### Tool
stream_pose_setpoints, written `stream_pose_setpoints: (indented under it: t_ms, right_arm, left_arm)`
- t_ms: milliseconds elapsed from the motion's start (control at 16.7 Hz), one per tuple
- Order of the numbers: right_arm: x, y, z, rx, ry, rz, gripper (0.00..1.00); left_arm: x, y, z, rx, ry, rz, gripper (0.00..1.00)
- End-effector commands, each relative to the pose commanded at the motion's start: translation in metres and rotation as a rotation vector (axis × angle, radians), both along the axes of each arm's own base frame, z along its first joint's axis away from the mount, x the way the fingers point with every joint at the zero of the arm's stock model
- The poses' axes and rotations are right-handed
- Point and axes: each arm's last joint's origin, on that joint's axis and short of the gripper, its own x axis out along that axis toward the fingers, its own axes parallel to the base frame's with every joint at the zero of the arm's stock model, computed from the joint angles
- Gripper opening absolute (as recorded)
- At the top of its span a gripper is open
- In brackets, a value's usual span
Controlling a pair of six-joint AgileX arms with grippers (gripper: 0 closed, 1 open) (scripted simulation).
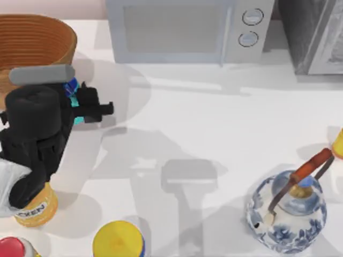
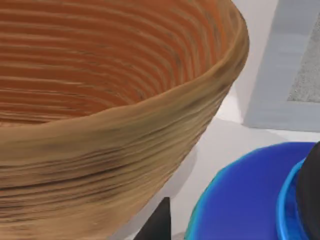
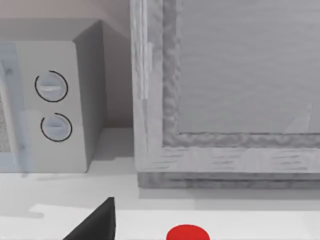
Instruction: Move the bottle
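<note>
The bottle [image 1: 72,88] is mostly hidden under my left gripper [image 1: 99,107] at the table's left, just right of the woven basket [image 1: 37,40]; only slivers of blue and cyan show. My left gripper is shut on the bottle. In the left wrist view the bottle's blue shoulder [image 2: 250,200] with its cyan edge sits very close, the black cap at the frame's edge and the basket wall [image 2: 125,135] right beside it. One dark fingertip [image 2: 157,222] pokes in there. A dark fingertip [image 3: 97,225] of my right gripper shows in the right wrist view, facing the back wall.
A microwave [image 1: 187,29] and a grey box [image 1: 316,35] line the back edge. A blue-and-white teapot [image 1: 286,211] stands front right, with a yellow object [image 1: 338,143] at the right edge. Front left hold a yellow-lidded can [image 1: 118,241], a labelled can [image 1: 37,209] and a red lid [image 1: 13,249].
</note>
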Motion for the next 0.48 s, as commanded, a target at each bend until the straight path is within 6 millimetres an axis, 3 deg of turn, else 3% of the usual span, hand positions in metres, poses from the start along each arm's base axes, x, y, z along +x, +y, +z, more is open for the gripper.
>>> stream_pose_setpoints:
  t_ms: [240,480]
  right_arm:
    - [0.000,0.000,0.000,0.000,0.000,0.000,1.00]
    - [0.000,0.000,0.000,0.000,0.000,0.000,1.00]
  left_arm:
    - [0.022,-0.005,-0.001,-0.026,-0.070,0.009,0.00]
    - [0.031,-0.006,-0.038,0.008,0.016,-0.017,0.00]
